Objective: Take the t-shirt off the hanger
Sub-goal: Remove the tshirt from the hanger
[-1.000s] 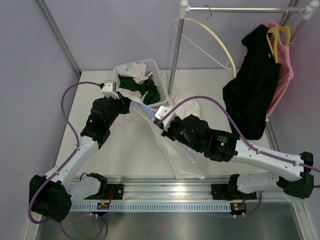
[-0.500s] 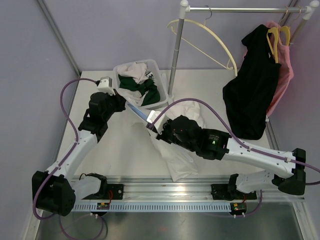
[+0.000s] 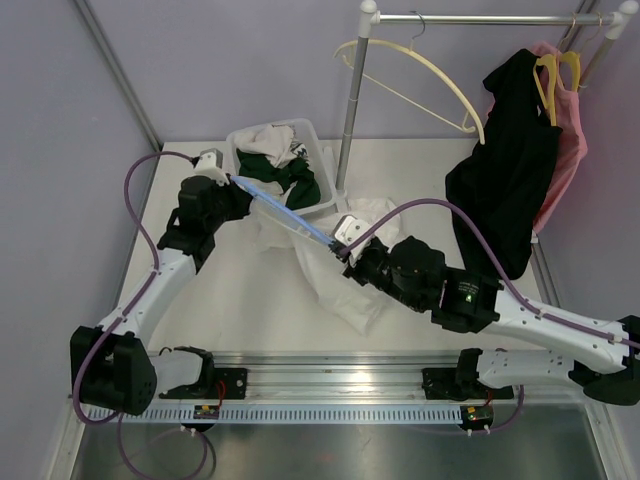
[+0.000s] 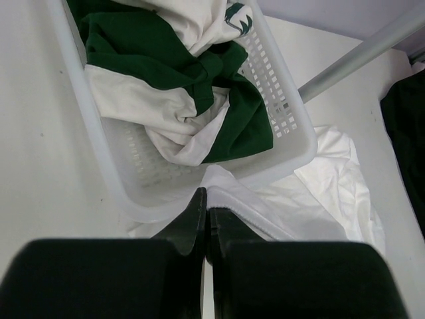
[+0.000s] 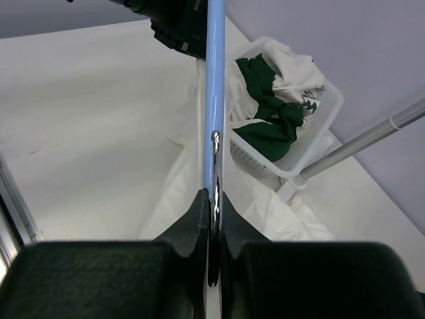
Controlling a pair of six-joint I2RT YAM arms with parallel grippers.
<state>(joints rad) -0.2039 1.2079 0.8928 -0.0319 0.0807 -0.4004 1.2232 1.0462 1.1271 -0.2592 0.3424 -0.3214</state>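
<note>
Compared with a second ago, the right claw (image 3: 345, 247) sits farther right and the left claw (image 3: 232, 188) has drawn back beside the basket (image 3: 322, 150). More of the blue hanger (image 3: 285, 212) now shows, stretched as a slanted bar between the two claws. The white t-shirt (image 3: 345, 290) has pulled up and bunched. Its lower end lies farther from the near edge of the tabletop (image 3: 240, 300) than before. The empty cream hanger (image 3: 420, 65) on the rail (image 3: 480, 17) has swung a little to the right.

The t-shirt drapes from the blue hanger and spreads over the tabletop just in front of the basket. The left claw is pressed together, pinching the shirt's white hem, which peaks at its tips in the left wrist view. The right claw is pressed together on the blue hanger, beside its metal hook.

The basket holds crumpled green and white clothes. A green printed mark (image 4: 239, 16) on one white piece is cut off by the folds and cannot be read. A black garment (image 3: 505, 190) and a pink one (image 3: 570, 150) hang at the right end of the rail.
</note>
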